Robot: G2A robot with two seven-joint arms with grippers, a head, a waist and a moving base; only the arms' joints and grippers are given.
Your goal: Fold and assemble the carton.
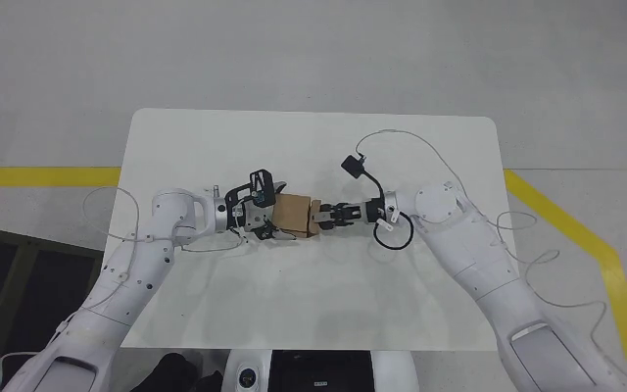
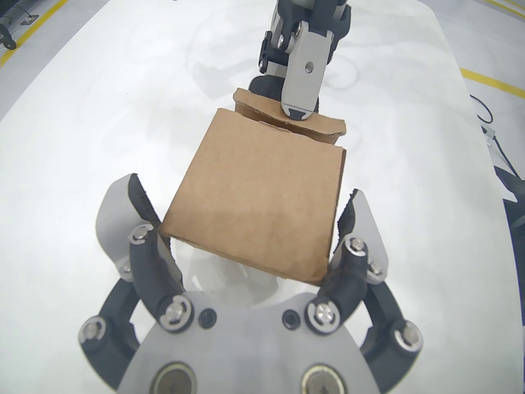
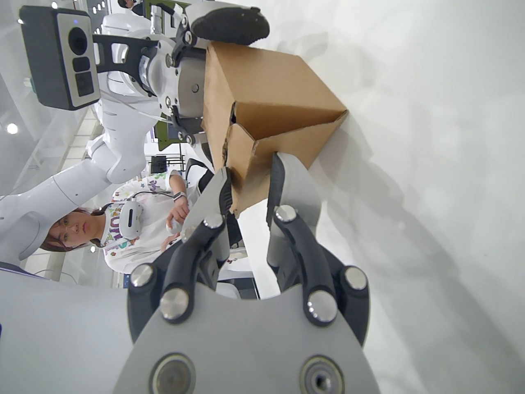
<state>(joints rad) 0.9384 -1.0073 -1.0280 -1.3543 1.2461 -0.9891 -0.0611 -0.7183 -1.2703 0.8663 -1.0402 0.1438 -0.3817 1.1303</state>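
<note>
A small brown carton (image 1: 294, 214) is held between both arms near the middle of the white table (image 1: 392, 147). My left gripper (image 2: 246, 194) is open around one end of the carton (image 2: 258, 190), one finger against each side at the near corners. One of its finger pads (image 3: 229, 26) lies along a side of the carton (image 3: 270, 83). At the opposite, partly open end, my right gripper (image 3: 250, 174) is shut on a cardboard flap (image 3: 246, 166). That flap (image 2: 287, 124) sticks out past the carton's far edge, with the right gripper (image 2: 287, 108) pinching it.
A thin white cable (image 1: 411, 137) from the right arm loops over the table's far right part. The tabletop is bare toward the back and front edges. Yellow floor tape (image 1: 59, 176) runs beside the table.
</note>
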